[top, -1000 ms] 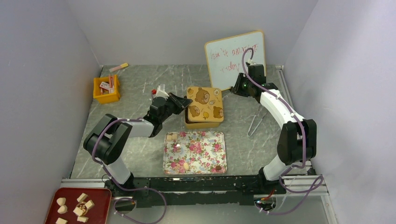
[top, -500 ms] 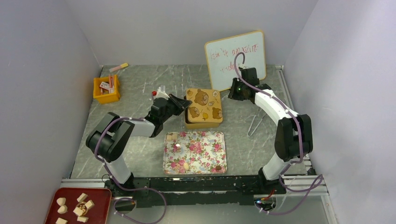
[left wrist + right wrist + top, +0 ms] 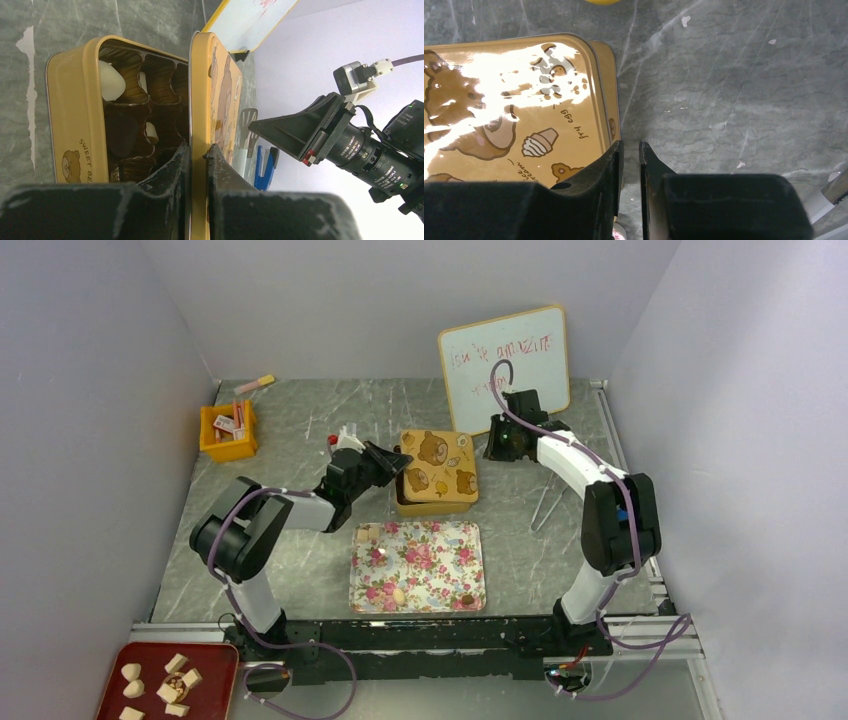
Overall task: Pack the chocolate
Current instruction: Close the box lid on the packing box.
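Note:
A yellow bear tin [image 3: 432, 504] stands behind the floral tray [image 3: 440, 565]. My left gripper [image 3: 392, 462] [image 3: 199, 150] is shut on the left rim of the tin's lid [image 3: 437, 465] [image 3: 216, 85], holding that side up off the base [image 3: 75, 110]. Inside, paper cups hold chocolate; one is a cream-white piece [image 3: 111, 80]. A few more chocolate pieces [image 3: 398, 594] lie on the floral tray. My right gripper [image 3: 498, 445] [image 3: 629, 150] hangs just right of the lid's corner [image 3: 594, 55], its jaws nearly together with nothing between them.
A red tray [image 3: 215, 660] with several cream pieces sits at the near left, outside the frame rail. An orange bin [image 3: 228, 445] of packets stands far left. A whiteboard [image 3: 505, 365] leans at the back. Metal tongs [image 3: 548, 502] lie right of the tin.
My right arm swung left toward the tin while its jaws narrowed. The left gripper stayed shut on the lid and shifted only slightly.

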Motion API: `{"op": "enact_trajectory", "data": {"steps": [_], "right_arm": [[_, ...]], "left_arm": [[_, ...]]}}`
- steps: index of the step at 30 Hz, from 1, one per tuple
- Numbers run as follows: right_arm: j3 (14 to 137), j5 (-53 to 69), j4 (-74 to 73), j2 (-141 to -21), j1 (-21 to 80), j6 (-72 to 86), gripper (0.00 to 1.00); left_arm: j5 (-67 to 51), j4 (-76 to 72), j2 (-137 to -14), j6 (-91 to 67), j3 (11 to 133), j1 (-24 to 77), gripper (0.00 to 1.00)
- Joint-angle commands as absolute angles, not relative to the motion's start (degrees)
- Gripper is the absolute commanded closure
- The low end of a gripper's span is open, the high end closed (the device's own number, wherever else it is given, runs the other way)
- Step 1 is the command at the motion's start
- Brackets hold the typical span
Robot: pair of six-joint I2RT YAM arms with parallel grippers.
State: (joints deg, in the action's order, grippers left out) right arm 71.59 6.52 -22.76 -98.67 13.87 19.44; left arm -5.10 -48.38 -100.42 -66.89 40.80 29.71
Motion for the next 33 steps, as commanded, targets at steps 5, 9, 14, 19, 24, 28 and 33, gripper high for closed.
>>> {"op": "enact_trajectory", "data": {"steps": [5, 9, 14, 19, 24, 28, 33], "right_arm": [[74.98, 7.9, -22.52, -100.55, 15.15, 18.24, 0.79], [75.82, 8.26, -22.89, -101.91, 15.64, 18.1, 0.79], [75.96, 7.72, -23.24, -103.13, 15.87, 18.1, 0.79], [75.11, 8.07, -22.76, -104.12, 15.95, 18.23, 0.79], [75.38, 8.3, -22.59, -104.96, 16.39, 18.06, 0.8], [76.03, 8.76, -22.61, -105.66, 16.78, 17.81, 0.8], [76.87, 9.92, -22.21, -106.33, 17.37, 17.58, 0.81]], "left_arm": [[-5.17, -51.73, -101.31, -66.84, 43.02, 29.04, 0.95], [-5.81, -52.29, -101.41, -67.02, 42.97, 28.33, 0.95], [-7.0, -52.18, -101.49, -66.95, 43.13, 27.14, 0.95], [-8.38, -52.32, -101.99, -66.98, 43.32, 26.13, 0.95], [-9.78, -52.3, -102.71, -67.01, 43.88, 25.54, 0.95], [-10.54, -52.3, -103.11, -67.15, 44.21, 25.34, 0.92], [-10.68, -52.06, -103.01, -67.23, 44.2, 24.99, 0.82]]}}
